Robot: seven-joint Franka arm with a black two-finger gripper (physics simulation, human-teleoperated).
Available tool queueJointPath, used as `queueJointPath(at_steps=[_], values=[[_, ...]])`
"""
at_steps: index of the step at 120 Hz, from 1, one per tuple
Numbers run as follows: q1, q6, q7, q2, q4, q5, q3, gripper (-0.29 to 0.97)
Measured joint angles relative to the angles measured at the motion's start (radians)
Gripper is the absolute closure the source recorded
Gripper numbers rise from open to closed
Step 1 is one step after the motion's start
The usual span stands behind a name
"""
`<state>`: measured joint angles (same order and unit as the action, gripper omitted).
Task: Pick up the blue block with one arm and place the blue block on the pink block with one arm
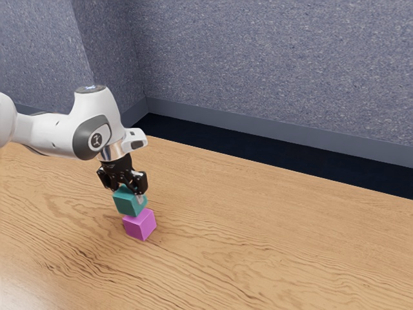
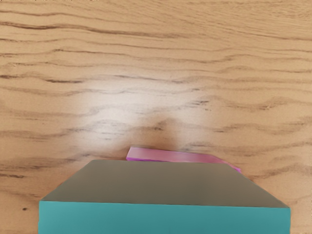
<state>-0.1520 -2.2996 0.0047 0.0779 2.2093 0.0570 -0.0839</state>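
Wooden table [image 1: 290, 245], grey walls: blue block [image 1: 129, 204] held directly above the pink block [image 1: 141, 225].
The gripper [image 1: 130, 188] clamps the teal-blue cube from two sides, its fingers parted only by the cube; whether the blocks touch is unclear.

A wood-grain table [image 1: 290, 245] stands before grey speckled walls [image 1: 271, 58] and a dark floor [image 1: 258, 147].

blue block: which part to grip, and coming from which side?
Two opposite side faces of the blue block, near their tops, from straight above, as the hand has it now. It is a cube with flat parallel sides, and its underside probably needs to stay free to sit on the pink block below.
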Motion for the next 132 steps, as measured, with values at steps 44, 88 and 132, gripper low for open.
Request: queueJointPath(at_steps=[44, 88, 132], values=[[0.002, 0.000, 0.066, -0.002, 0.013, -0.001, -0.006, 0.32], [0.001, 0.000, 0.102, -0.004, 0.018, 0.001, -0.009, 0.32], [0.002, 0.000, 0.067, -0.002, 0.018, 0.009, -0.017, 0.32]])
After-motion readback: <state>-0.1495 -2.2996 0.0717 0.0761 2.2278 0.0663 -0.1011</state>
